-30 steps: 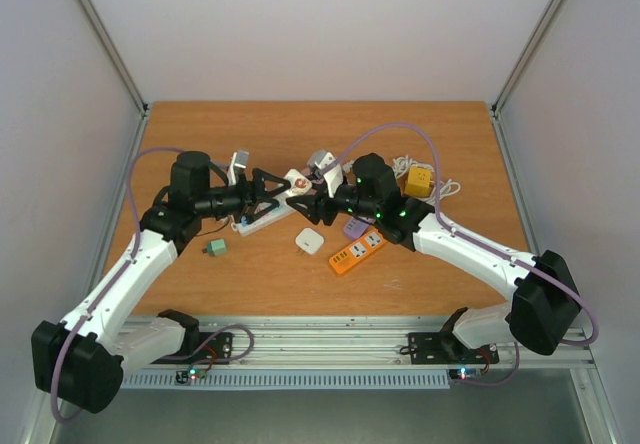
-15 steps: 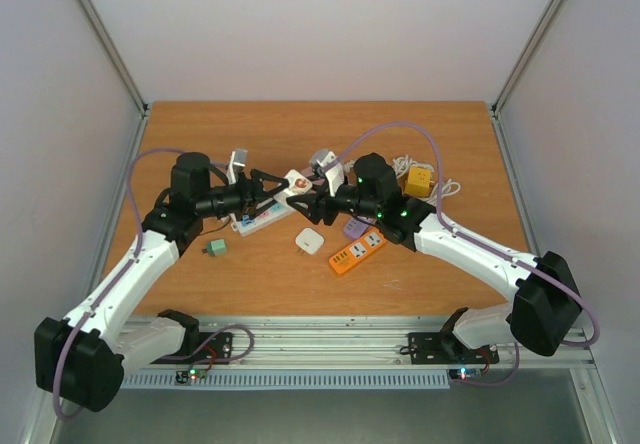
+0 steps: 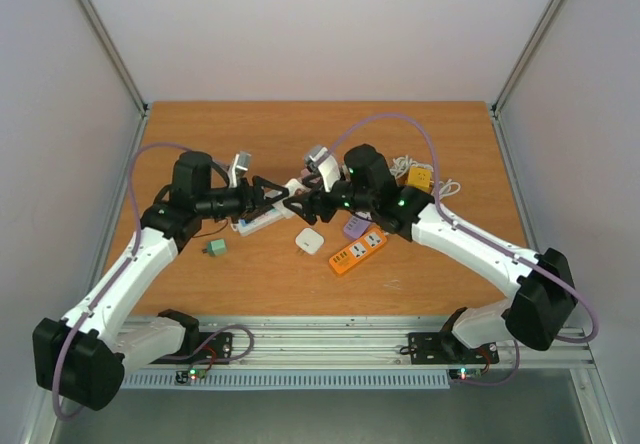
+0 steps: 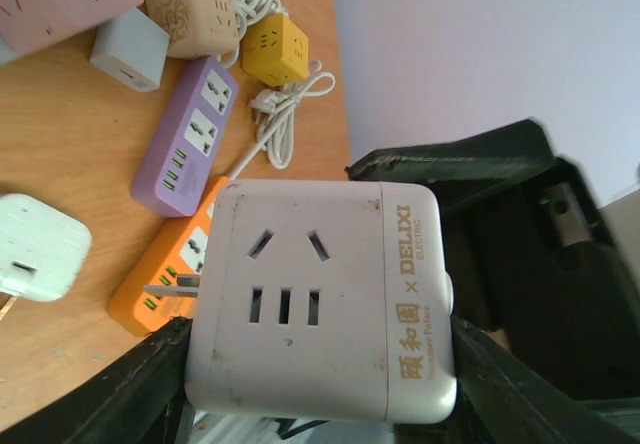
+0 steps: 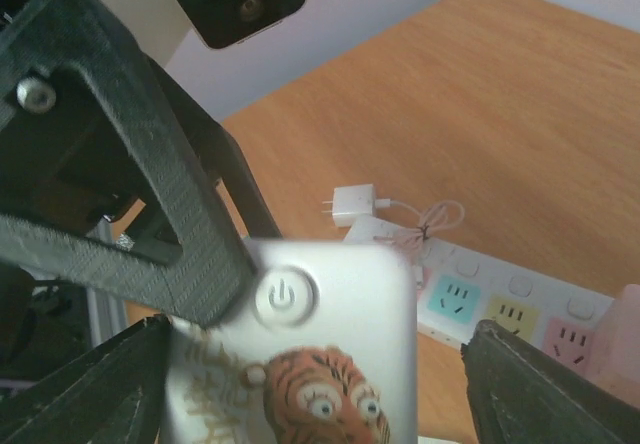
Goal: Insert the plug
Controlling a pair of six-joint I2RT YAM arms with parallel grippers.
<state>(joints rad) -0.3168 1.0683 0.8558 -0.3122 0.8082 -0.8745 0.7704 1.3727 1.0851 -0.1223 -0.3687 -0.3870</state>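
Plug adapter (image 4: pixel 320 294) is up off the desk (image 4: pixel 70 154), clamped in my left tool (image 4: pixel 320 384) with its prongs (image 4: pixel 172 286) poking out sideways, free for a socket, I reckon. Right tool (image 5: pixel 300 394) sits around it, fingers apart, not gripping.

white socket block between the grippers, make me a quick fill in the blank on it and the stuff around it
The left gripper is shut on the white socket block, while the right gripper is ___.
The picture on the block, under its power button, shows a ___.
The power strip beside the orange power strip is ___.
Missing words: open, tiger, purple.
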